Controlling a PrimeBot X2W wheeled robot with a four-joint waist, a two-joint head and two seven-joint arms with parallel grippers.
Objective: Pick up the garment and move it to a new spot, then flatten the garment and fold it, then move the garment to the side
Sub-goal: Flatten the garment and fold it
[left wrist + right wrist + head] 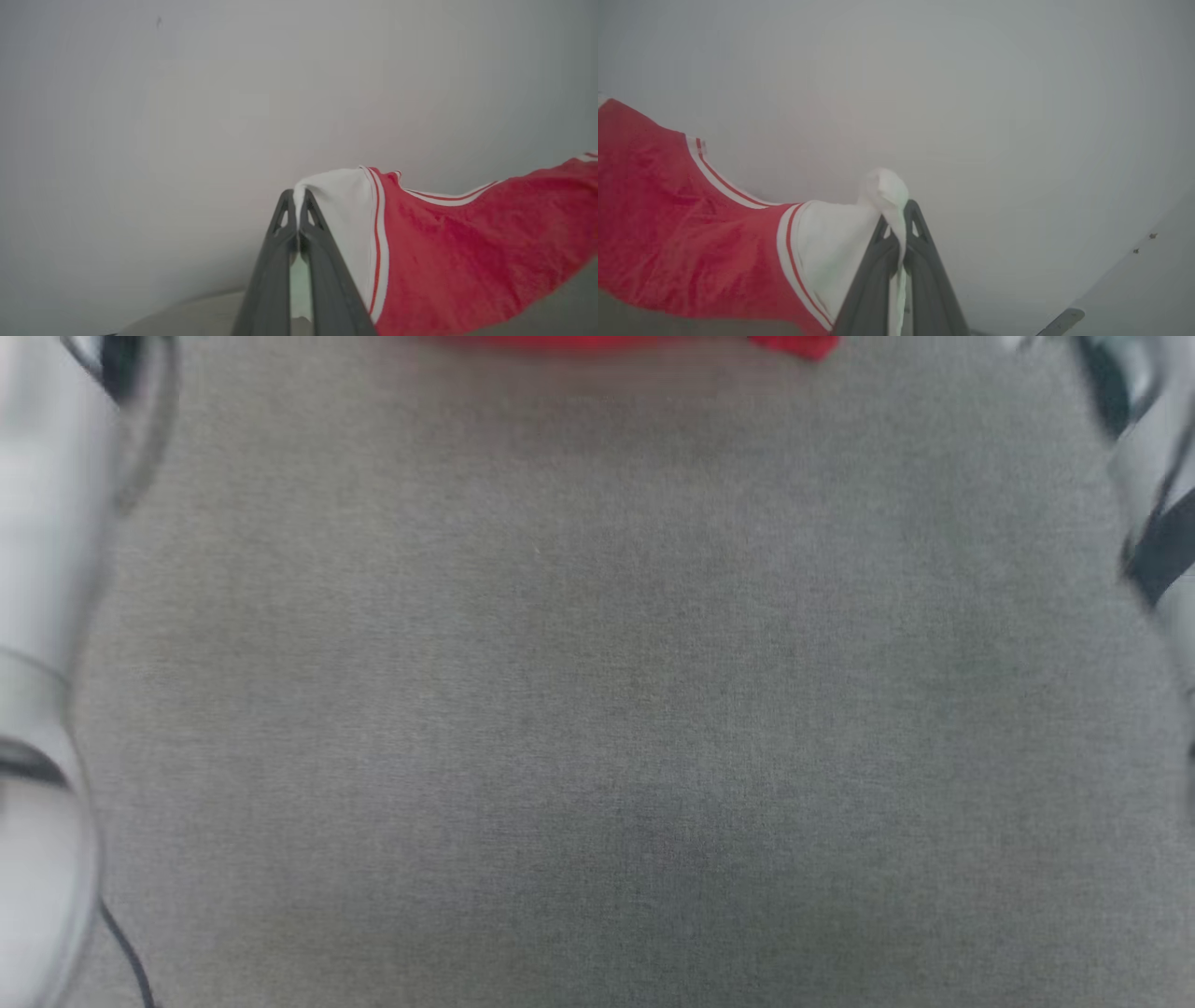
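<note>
Left gripper (295, 196): in your left wrist view the two dark fingers are pressed together, clenched on the edge of a white sleeve (341, 210) of the garment (467, 252).
Right gripper (896, 212): likewise clamped tight, with a bunch of the other white sleeve (831, 242) pinched between the fingers and poking out past the tips.
Garment, wrist views: the red body runs off to the right from your left gripper and off to the left from your right one. Red-and-white trim shows at each sleeve seam and along the collar edge.
Garment, head view: you see a thin red strip at the far edge, middle to slightly right.
Surface: grey woven cloth (597, 709) lies nearer than the strip.
Arms: a blurred pale left forearm (47, 616) sits at the left edge and the right arm (1158, 476) at the far right.
Print: you cannot make it out here.
</note>
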